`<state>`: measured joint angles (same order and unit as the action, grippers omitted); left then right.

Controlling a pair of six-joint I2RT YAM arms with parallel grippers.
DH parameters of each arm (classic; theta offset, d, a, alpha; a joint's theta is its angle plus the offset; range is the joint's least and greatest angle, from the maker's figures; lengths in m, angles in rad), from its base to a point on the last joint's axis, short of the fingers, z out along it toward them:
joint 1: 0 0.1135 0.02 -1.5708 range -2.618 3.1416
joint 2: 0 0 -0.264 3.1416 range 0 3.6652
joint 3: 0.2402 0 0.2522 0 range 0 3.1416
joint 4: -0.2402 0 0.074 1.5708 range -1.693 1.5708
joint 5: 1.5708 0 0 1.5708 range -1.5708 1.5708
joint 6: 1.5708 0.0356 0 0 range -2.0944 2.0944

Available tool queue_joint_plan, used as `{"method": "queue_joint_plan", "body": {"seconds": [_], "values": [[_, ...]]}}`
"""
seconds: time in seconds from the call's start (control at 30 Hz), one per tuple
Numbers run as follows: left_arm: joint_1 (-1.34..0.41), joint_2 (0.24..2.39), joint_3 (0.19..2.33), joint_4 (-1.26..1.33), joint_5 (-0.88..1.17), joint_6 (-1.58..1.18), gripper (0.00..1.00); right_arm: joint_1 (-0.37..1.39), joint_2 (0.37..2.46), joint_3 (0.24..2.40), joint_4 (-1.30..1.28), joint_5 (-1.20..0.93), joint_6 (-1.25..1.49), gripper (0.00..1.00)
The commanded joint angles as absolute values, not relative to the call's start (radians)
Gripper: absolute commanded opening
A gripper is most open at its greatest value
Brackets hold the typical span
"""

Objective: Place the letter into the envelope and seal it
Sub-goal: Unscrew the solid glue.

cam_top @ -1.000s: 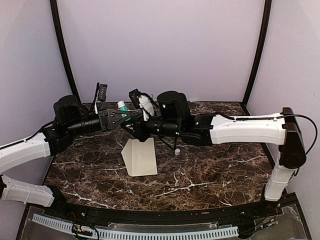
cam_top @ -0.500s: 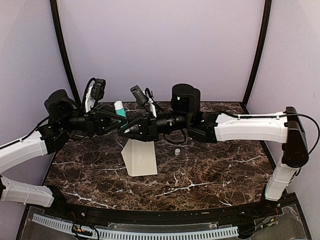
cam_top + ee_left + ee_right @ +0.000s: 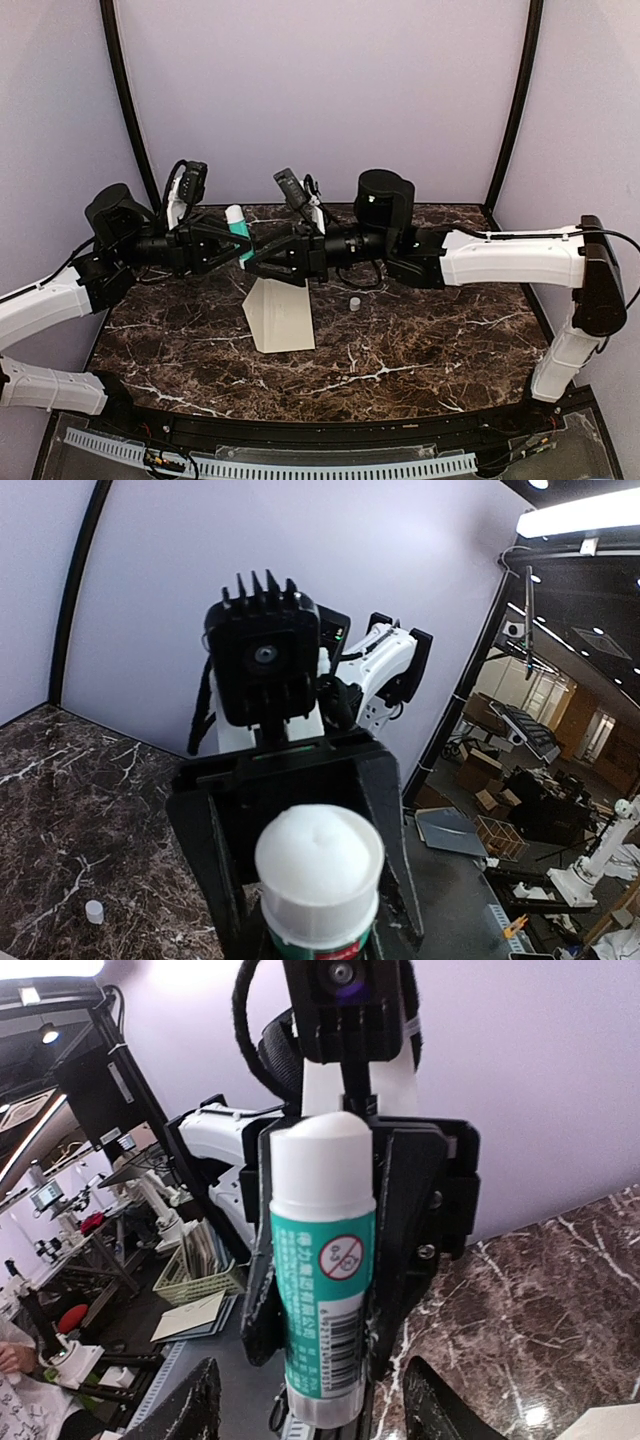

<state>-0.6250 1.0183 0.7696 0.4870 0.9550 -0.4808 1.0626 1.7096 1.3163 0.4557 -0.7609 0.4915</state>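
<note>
The cream envelope point(image 3: 280, 315) lies on the marble table under both grippers; its corner shows in the right wrist view point(image 3: 612, 1422). The letter is not in view as a separate sheet. My left gripper point(image 3: 240, 243) is shut on a green-and-white glue stick point(image 3: 237, 222), which also shows in the left wrist view point(image 3: 318, 865) and the right wrist view point(image 3: 322, 1300). My right gripper point(image 3: 255, 268) is opening, facing the left gripper, with its fingertips point(image 3: 195, 1405) on either side of the stick.
A small white cap point(image 3: 354, 302) stands on the table right of the envelope, and shows in the left wrist view point(image 3: 93, 911). The black frame posts point(image 3: 125, 100) and the lilac walls enclose the back and sides.
Both grippers have risen from over the envelope's top edge. The left arm has drawn back to the left with the stick; the right wrist has turned and shifted right. The envelope has not moved.
</note>
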Motion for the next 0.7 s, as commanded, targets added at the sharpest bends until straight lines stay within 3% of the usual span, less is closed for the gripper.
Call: {"method": "queue_joint_plan", "body": {"seconds": [0.0, 0.2, 0.4, 0.67], "values": [[-0.608, 0.958, 0.767, 0.449, 0.767, -0.469, 0.0, 1.05, 1.624, 1.285, 0.351, -0.562, 0.389, 0.63], [-0.583, 0.967, 0.792, 0.342, 0.549, -0.498, 0.0, 1.093, 1.608, 1.294, 0.217, -0.258, 0.315, 0.67], [-0.581, 1.0, 0.781, 0.323, 0.471, -0.553, 0.0, 1.142, 1.681, 1.401, 0.102, -0.063, 0.284, 0.58], [-0.581, 1.03, 0.748, 0.4, 0.512, -0.619, 0.0, 1.155, 1.776, 1.505, 0.011, -0.01, 0.286, 0.46]]}}
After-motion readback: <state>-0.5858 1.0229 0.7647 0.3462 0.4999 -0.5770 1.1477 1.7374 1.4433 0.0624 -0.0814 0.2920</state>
